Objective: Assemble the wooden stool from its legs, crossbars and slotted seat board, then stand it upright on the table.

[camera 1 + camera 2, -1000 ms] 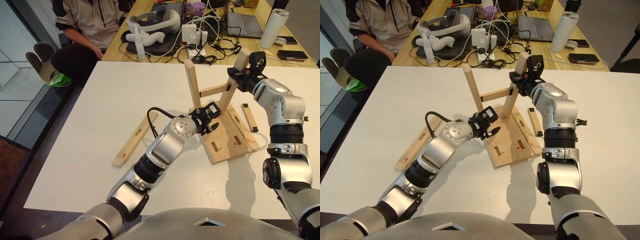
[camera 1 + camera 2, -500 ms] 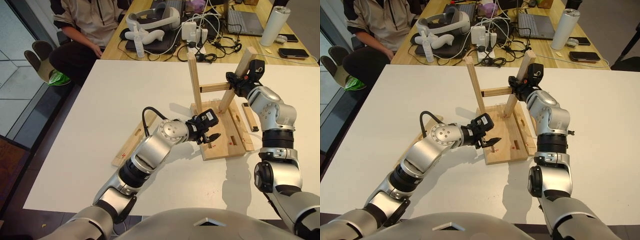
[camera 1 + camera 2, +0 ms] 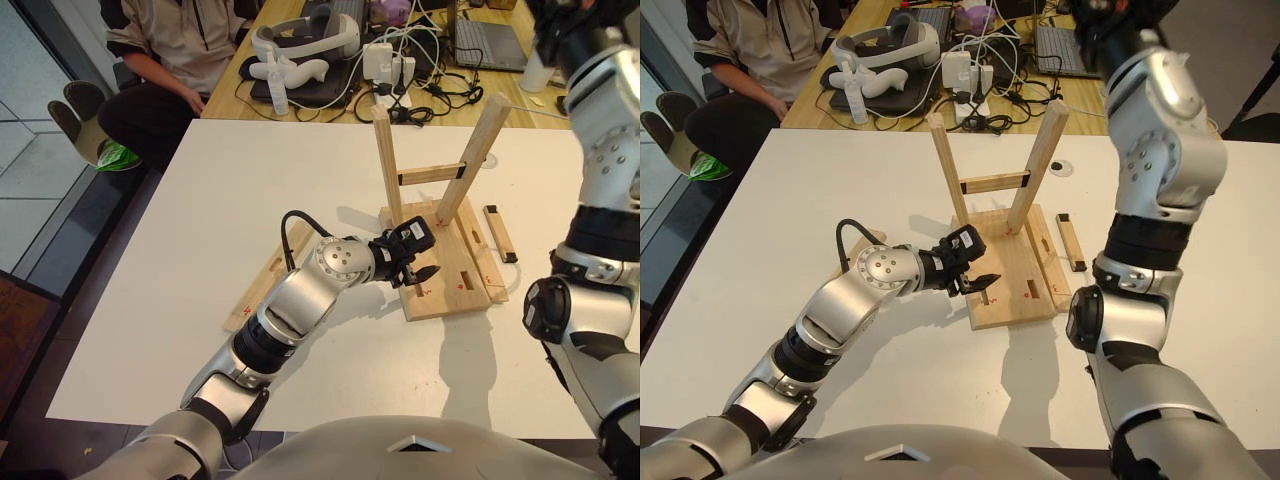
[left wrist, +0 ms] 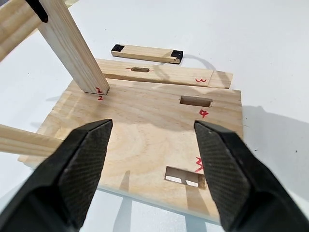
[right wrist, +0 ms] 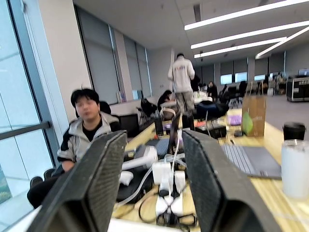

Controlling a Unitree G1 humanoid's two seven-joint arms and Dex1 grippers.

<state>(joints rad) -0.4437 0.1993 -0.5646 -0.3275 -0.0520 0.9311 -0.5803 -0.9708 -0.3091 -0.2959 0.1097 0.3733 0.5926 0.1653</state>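
Note:
The slotted seat board point(image 3: 452, 282) lies flat right of the table's middle. Two legs point(image 3: 387, 165) point(image 3: 472, 152) stand in it, joined by a crossbar point(image 3: 432, 174). My left gripper point(image 3: 422, 272) is open and empty at the board's near left edge, just above the board point(image 4: 145, 142) and its free slots point(image 4: 195, 101). A loose short crossbar point(image 3: 499, 233) lies right of the board, and a slotted leg point(image 4: 159, 76) lies against its right edge. Another leg point(image 3: 262, 287) lies to the left. My right gripper point(image 5: 154, 137) is open and empty, raised high, facing the room.
Beyond the table's far edge a wooden desk point(image 3: 235, 95) carries a headset point(image 3: 305, 40), cables, a laptop and a white tumbler point(image 3: 547, 55). A person sits at the far left. White tabletop point(image 3: 180, 230) spreads to the left and in front.
My right gripper has let go of the right leg and risen well above the stool. The legs stay standing. My left gripper has shifted slightly along the board's near edge.

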